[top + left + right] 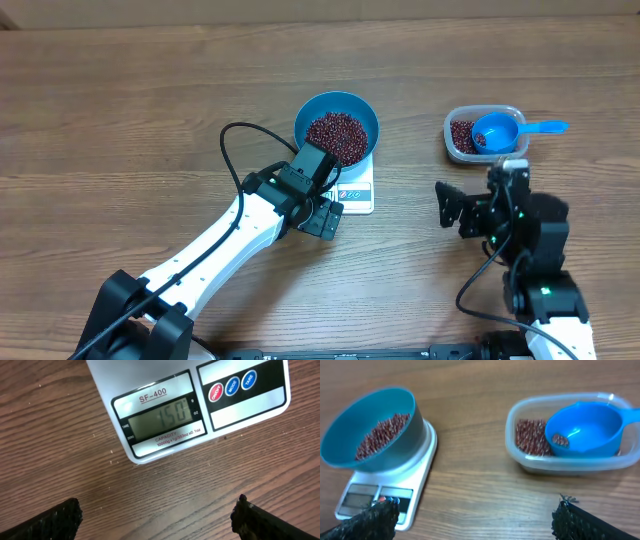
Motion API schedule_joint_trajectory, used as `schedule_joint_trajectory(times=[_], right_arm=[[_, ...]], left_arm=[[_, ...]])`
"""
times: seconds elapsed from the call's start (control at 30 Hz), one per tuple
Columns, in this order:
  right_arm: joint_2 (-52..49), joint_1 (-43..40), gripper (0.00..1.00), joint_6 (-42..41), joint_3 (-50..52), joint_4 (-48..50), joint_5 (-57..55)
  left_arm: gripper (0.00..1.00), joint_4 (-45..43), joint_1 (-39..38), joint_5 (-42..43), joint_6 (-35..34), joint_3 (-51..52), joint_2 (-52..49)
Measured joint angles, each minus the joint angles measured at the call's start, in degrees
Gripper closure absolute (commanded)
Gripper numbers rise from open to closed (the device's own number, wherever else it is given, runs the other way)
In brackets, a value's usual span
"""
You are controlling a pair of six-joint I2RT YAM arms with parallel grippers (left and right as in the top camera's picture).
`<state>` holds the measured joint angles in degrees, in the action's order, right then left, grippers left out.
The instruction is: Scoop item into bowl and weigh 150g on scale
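The desk (pixel 120 100) is a wide stretch of brown wood-grain surface, and only a narrow strip beyond its far edge comes into view. Near its middle sits the white scale (pixel 358 190), and the blue bowl (pixel 336 102) stands on the far part of it, with a heap of small dark red beans (pixel 336 135) lying in the bottom. The bowl covers most of the platform and leaves only the near edge with the display (pixel 165 415) showing; seen from the left wrist, that display reads 150, with three round buttons (pixel 232 386) beside it. The left end effector (pixel 328 216) hangs just at the near edge of the scale, on the side away from the bowl. Its two dark fingers are spread wide over bare wood, with nothing between them and nothing touching them. Off to the right, well apart from the scale, a clear plastic tub (pixel 455 140) holds more of the same beans along with a blue scoop (pixel 497 132), whose handle pokes out over the tub's right rim. The right end effector (pixel 450 205) sits on the near side of the tub, close to it but not touching. It too is opened wide and carries nothing, with the bowl and scale off to its left.
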<state>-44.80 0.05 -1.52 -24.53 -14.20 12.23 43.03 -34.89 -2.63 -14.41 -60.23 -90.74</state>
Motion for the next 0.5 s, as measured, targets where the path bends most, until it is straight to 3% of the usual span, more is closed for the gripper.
schedule_joint_trajectory(times=[0.5], right_arm=[[8.61,0.0,0.0,-1.86,16.59,17.09,0.46]], left_arm=[[0.0,0.02,0.0,0.0,0.0,0.0,0.0]])
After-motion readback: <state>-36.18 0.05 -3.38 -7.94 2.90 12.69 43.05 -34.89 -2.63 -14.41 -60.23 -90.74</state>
